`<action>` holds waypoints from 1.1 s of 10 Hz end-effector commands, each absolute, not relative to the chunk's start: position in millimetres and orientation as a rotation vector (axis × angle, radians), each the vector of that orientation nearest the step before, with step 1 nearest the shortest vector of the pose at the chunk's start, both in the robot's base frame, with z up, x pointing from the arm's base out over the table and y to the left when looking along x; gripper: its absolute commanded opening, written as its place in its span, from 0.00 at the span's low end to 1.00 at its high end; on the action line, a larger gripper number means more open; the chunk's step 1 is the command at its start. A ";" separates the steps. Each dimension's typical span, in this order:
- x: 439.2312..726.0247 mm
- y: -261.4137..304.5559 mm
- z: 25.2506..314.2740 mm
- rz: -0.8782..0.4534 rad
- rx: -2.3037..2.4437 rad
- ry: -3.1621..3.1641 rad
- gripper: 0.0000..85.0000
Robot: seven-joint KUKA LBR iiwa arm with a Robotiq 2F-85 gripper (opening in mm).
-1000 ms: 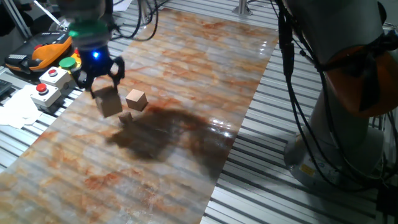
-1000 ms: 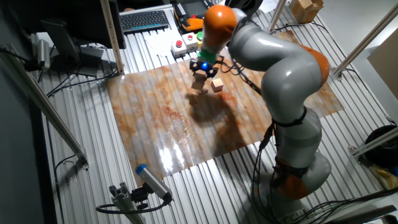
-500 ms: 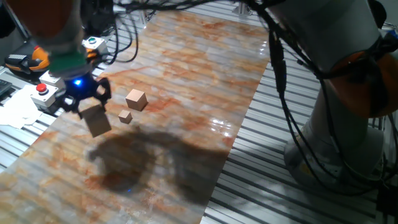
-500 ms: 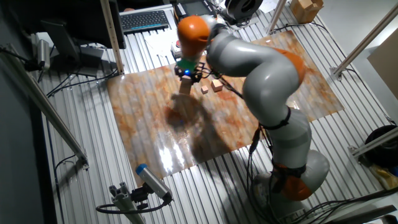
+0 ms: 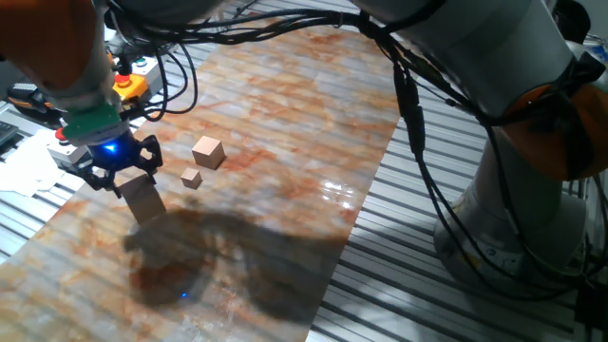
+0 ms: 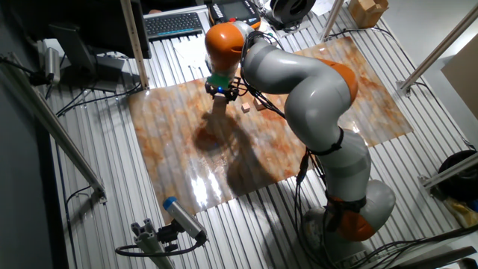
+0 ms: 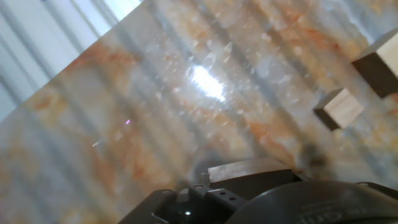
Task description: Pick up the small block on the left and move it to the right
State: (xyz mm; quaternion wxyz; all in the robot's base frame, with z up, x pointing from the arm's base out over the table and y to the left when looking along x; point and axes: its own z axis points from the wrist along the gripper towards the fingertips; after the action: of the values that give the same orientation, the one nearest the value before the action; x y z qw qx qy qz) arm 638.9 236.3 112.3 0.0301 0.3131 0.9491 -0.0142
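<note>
Above the marbled mat (image 5: pixel 285 114), gripper (image 5: pixel 122 176) holds the small block (image 5: pixel 142 198).

A marbled orange-brown mat (image 5: pixel 285 114) covers the slatted table (image 5: pixel 399 237). On the mat, a tiny cube (image 5: pixel 192 178) lies just beside a medium cube (image 5: pixel 207 152).

Medium cube (image 7: pixel 380 62) cut off, perhaps half.

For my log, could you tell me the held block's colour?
Plain light tan wood; the small block shows best in one fixed view.
</note>
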 end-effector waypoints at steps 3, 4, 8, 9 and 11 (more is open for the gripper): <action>639.5 236.3 108.9 -0.055 0.984 2.924 0.40; 639.2 237.7 103.3 -0.083 0.987 2.909 0.40; 639.8 240.2 90.6 -0.104 0.993 2.895 0.40; 640.1 240.3 89.9 -0.105 1.006 2.889 0.40; 640.4 240.7 89.4 -0.097 1.018 2.888 0.60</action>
State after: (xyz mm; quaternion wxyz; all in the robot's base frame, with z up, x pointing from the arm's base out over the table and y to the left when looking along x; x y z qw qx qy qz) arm 640.4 240.8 89.3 0.0387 0.3318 0.9420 -0.0318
